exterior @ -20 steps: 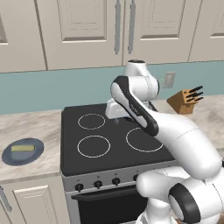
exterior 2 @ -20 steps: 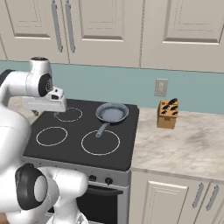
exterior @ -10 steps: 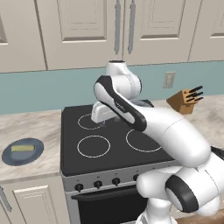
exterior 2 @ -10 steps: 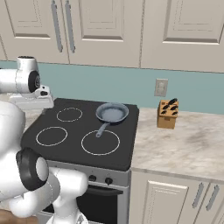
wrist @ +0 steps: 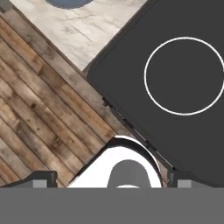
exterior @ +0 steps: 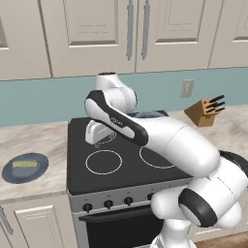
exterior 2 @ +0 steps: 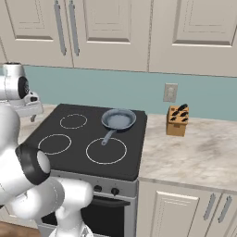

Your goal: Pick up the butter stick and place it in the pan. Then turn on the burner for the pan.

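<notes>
Pale yellow butter stick [exterior: 25, 164] lies on the blue plate [exterior: 24, 168] on the counter left of the stove, long axis across the left base view. The open, empty gripper [exterior: 95, 135] hangs high above the stovetop's front edge, so the stick lies leftward and farther back. The pan [exterior 2: 118, 120] sits at the right rear.

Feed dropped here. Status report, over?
Tool open, empty, above stovetop. Butter stick on blue plate, left counter. Pan waiting, nothing blocking.

The pan [exterior 2: 118, 120] sits on the black stovetop [exterior 2: 81, 159]; the counter [exterior: 34, 140] carries a plate [exterior: 24, 167], apparently holding the butter stick [exterior: 25, 164].
</notes>
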{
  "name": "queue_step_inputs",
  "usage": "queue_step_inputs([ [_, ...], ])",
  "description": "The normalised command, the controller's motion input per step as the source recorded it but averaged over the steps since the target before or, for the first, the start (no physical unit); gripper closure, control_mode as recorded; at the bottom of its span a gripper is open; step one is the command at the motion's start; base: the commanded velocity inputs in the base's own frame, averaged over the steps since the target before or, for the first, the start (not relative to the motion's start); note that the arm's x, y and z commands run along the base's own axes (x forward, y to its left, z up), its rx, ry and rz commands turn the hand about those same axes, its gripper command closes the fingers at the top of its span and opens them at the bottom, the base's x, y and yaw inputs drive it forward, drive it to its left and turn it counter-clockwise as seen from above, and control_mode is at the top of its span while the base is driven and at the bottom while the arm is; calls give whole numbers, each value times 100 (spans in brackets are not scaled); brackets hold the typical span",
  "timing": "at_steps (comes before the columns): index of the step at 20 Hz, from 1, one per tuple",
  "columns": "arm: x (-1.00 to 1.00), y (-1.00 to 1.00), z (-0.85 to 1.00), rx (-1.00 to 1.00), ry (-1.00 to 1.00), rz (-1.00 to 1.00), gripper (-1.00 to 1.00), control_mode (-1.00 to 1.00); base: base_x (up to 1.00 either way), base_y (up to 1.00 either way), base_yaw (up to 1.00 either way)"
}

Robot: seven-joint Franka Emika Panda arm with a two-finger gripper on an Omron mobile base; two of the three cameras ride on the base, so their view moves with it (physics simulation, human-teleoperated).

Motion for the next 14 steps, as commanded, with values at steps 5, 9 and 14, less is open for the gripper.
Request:
queue_step_inputs([
  [5, -2, 40, -10, 0, 0, 12, -100, -100, 0, 0, 0],
  [9, 0, 20, -12, 0, 0, 8, -100, -100, 0, 0, 0],
  [14, 0, 11, -9, 0, 0, 4, -100, -100, 0, 0, 0],
])
